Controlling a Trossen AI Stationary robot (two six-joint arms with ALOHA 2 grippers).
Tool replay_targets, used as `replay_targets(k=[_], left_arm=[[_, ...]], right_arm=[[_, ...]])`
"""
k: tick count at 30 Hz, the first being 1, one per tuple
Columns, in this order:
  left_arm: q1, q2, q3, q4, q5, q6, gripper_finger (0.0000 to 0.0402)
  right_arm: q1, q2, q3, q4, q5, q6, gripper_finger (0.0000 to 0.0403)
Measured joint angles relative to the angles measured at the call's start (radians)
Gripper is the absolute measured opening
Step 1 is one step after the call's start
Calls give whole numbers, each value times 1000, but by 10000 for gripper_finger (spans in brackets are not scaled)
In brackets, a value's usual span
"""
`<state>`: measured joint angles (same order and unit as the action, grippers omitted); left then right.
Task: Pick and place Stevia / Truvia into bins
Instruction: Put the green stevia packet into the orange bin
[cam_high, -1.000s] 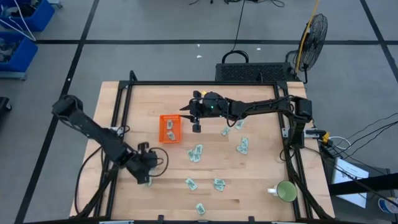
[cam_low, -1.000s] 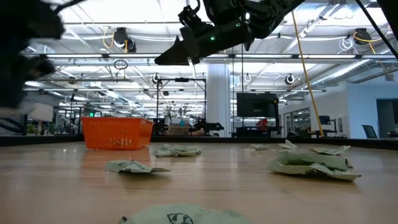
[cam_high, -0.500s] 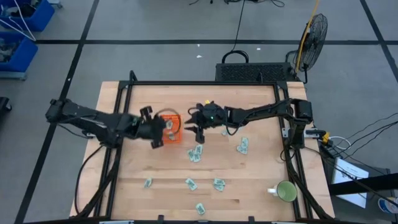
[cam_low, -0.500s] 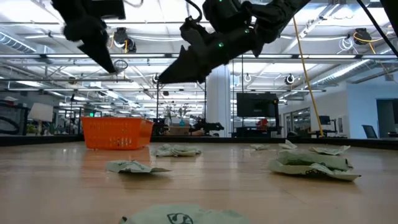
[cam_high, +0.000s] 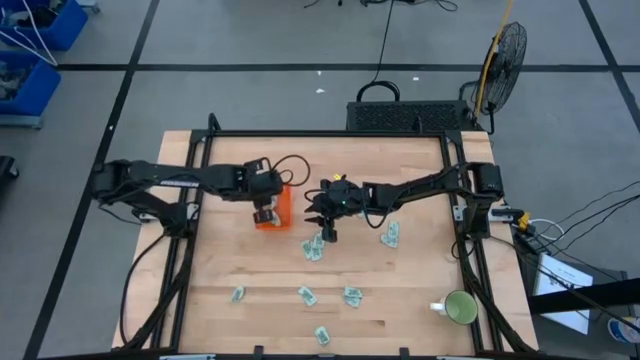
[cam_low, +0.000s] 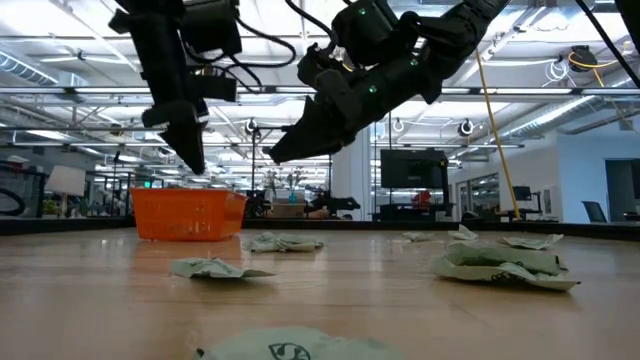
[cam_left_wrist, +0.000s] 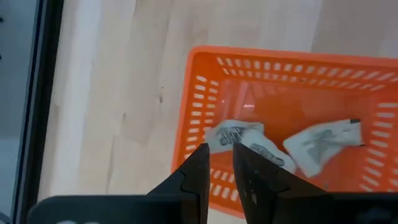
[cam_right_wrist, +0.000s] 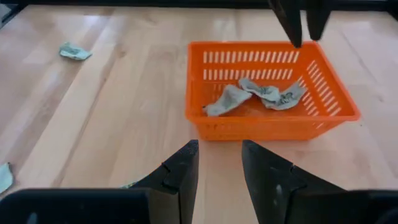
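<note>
- Left gripper poised directly above the orange bin, fingers parted only by a narrow gap, nothing pinched between them in the left wrist view.
- Two or three crumpled Stevia sachets already lying in the bin, under and just past those fingertips.
- Right gripper low over the table just to the right of the bin, jaws moderately apart and empty, bare wood showing between the fingers in the right wrist view.
- Nearest loose sachets lying just below the right gripper in the high view, on the side toward the table's near edge; long axis roughly front-to-back, though crumpled, so hard to call exactly.
- Judged the right arm's pick: far closer than the left, which sits over the bin with that bin between it and the pair.
- Likely a short drop and slight shift toward the near edge, fingers closing across the sachet's short side.
- More sachets scattered well apart: at least two together at right, three or four along the near edge, one toward the left.
- Green mug off at the near right corner, clear of everything.
</note>
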<state>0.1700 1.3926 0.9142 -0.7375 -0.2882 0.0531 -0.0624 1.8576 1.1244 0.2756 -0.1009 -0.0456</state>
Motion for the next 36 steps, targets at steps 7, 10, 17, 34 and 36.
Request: replay_targets(k=[7, 10, 17, 34, 36], left_arm=[[55, 2, 7, 59, -1, 74, 77], [73, 0, 23, 106, -29, 86, 77], [97, 0, 32, 222, -121, 174, 77], [107, 0, 32, 355, -113, 231, 76], [107, 0, 32, 369, -113, 231, 76]], right_arm=[[-16, -130, -2, -285, 136, -47, 116], [-12, -235, -1, -511, 321, -20, 116], [-11, -448, -122, -801, 391, 252, 116], [-157, -589, -592, -460, 477, 370, 116], [-177, -574, -619, -370, 429, 363, 116]])
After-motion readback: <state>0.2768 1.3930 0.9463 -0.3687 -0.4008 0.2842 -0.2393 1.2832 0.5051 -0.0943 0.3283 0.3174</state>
